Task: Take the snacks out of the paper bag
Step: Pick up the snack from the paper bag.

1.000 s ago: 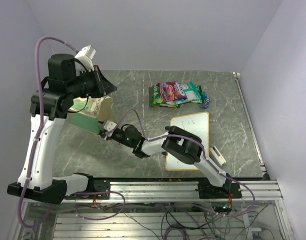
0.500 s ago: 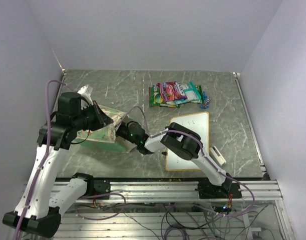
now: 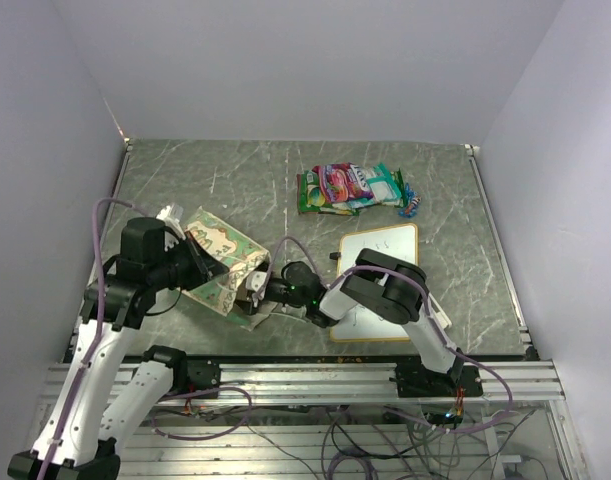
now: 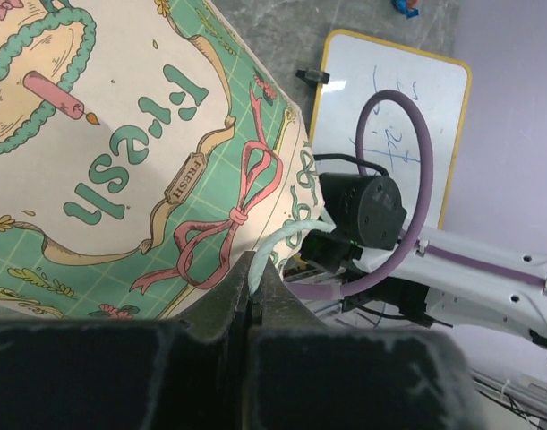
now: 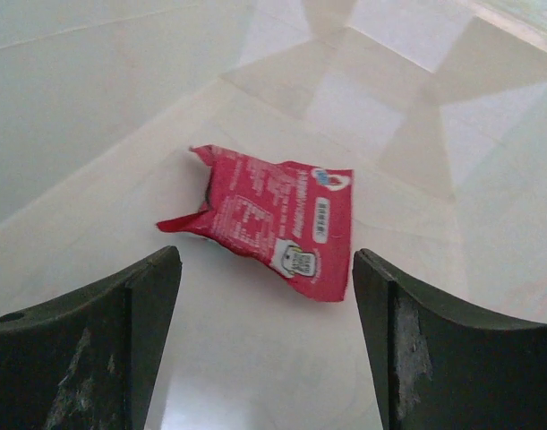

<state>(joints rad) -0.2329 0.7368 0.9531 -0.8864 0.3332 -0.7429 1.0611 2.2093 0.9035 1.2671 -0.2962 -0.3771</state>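
On the bench (image 3: 185, 180) the bag (image 3: 220, 262) has dropped from mid-air to lie tilted, with the left tool (image 4: 253, 273) pinched shut on its handle (image 4: 286, 235). The right tool (image 5: 266, 269), inside, has just spread wide. A red packet (image 5: 273, 219) lies ahead, ungripped, so it is probably the next grab.

Soft, even light from above throws faint shadows on the table (image 3: 235, 170). Inside the paper bag (image 5: 94, 72), the cream walls look washed out, perhaps overexposed.
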